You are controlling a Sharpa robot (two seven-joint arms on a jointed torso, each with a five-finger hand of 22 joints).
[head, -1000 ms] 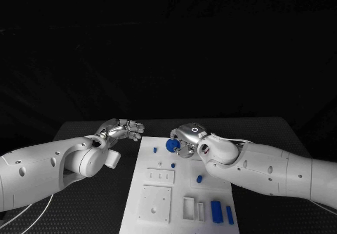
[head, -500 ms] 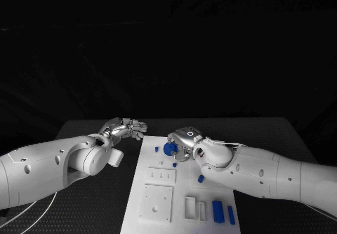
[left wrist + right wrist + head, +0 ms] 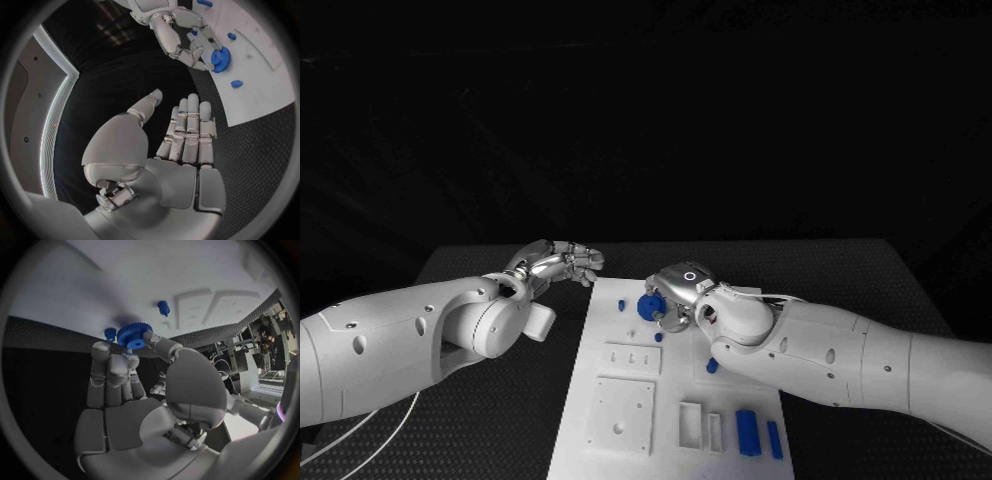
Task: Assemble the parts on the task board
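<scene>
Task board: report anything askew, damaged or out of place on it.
Nothing stands out. The task board lies flat on the table, and its small blue parts look whole. The right hand grips the blue gear over the board's far end; the left hand holds nothing.

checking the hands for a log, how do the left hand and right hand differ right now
The right hand grips the blue gear; the left hand holds nothing, fingers straight and side by side. The right hand is over the far end of the task board; the left hand is over the black table beside the board. Both are silver, on white arms.
</scene>
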